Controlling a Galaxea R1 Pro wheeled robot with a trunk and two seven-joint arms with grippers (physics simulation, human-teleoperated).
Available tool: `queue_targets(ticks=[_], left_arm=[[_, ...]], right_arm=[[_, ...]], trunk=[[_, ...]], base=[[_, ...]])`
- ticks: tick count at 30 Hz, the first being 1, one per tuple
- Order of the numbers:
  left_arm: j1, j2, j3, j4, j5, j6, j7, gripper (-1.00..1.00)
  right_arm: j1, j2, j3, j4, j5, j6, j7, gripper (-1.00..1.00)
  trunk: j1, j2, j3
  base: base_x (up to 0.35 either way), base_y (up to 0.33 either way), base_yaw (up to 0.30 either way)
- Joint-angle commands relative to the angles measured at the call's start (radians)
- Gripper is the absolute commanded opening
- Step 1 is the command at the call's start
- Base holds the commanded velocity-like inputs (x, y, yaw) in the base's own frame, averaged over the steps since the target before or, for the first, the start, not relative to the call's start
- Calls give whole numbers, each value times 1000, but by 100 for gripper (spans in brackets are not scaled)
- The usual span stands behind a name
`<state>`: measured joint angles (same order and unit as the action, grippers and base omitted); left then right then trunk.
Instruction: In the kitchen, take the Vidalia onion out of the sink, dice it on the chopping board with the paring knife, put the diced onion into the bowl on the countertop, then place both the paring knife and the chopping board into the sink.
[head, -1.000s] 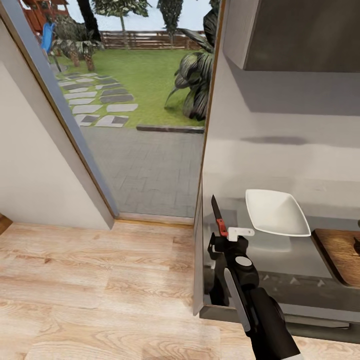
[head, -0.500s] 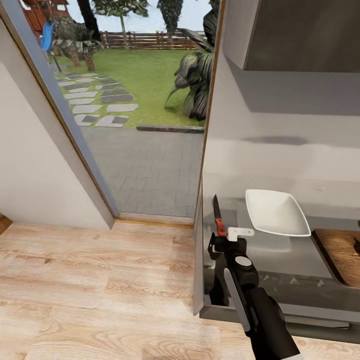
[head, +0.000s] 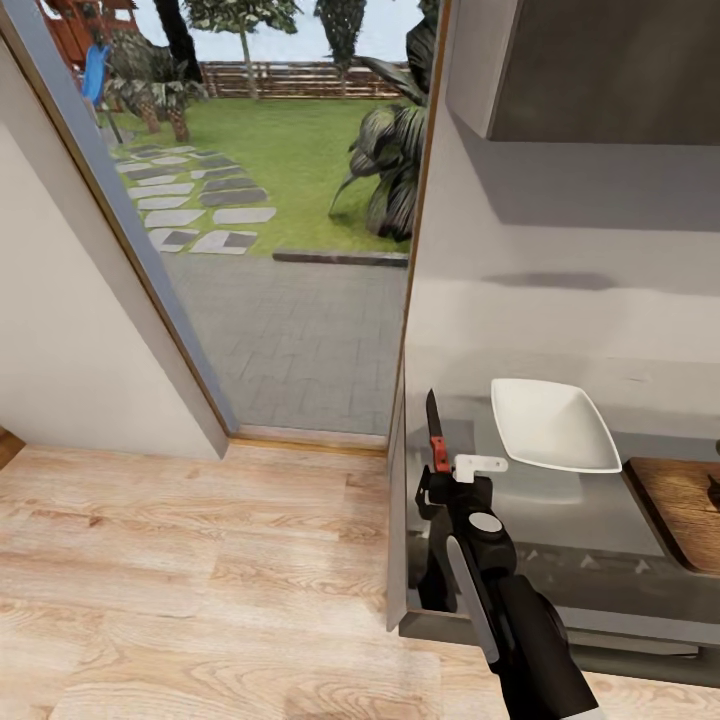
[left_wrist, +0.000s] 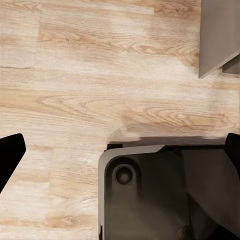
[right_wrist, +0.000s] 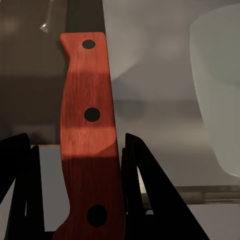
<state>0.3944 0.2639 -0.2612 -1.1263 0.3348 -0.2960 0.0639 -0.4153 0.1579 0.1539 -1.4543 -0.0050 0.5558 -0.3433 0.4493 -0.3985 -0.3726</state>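
Left side: a glass door looks out on a paved yard and green lawn, with pale wooden plank floor (head: 180, 590) in front of it.
Left gripper: in the left wrist view its two black fingertips (left_wrist: 11, 155) sit far apart at the picture's edges, spread wide over the plank floor and a dark rounded robot part, gripping nothing.
Right gripper (head: 448, 468): it rises from the near centre on a black arm, over the left end of the long glossy dark grey countertop (head: 560, 520).
Knife: the small paring knife (head: 435, 432) with dark pointed blade and red-orange handle stands in that claw, blade pointing up and away.
Grip: in the right wrist view the black fingers (right_wrist: 145, 185) pinch the riveted red handle (right_wrist: 90, 145) from both sides.
Bowl: the shallow white squarish dish (head: 552, 426) rests on the countertop just right of the knife, apart from it.
Board: the dark brown wooden chopping board (head: 690, 505) lies on the countertop at the far right edge, beside the bowl, partly cut off.
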Motion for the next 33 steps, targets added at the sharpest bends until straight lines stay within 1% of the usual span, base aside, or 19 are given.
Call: queue_targets(ticks=[1,10,13,30,33], left_arm=[[0,1,-4,-1,6,-3,7,100],[0,1,-4,-1,6,-3,7,100],[0,1,-4,-1,6,-3,7,100],[0,1,-4,0,6,-3,7,100],[0,1,-4,0,6,-3,7,100]], right_arm=[[0,0,1,52,-1,14,-3,-100],[0,1,1,51,-1,12,-3,-100],[0,2,1,51,-1,11,-3,-100],[0,2,1,49,-1,10,-3,-100],[0,2,1,49,-1,10,-3,-100]], trunk=[[1,-2,-1],[1,-2,11],[1,-2,15],[1,-2,42],[1,-2,47]], base=[[0,0,0],[-1,0,0],[-121,0,0],[-313,0,0],[-212,0,0]])
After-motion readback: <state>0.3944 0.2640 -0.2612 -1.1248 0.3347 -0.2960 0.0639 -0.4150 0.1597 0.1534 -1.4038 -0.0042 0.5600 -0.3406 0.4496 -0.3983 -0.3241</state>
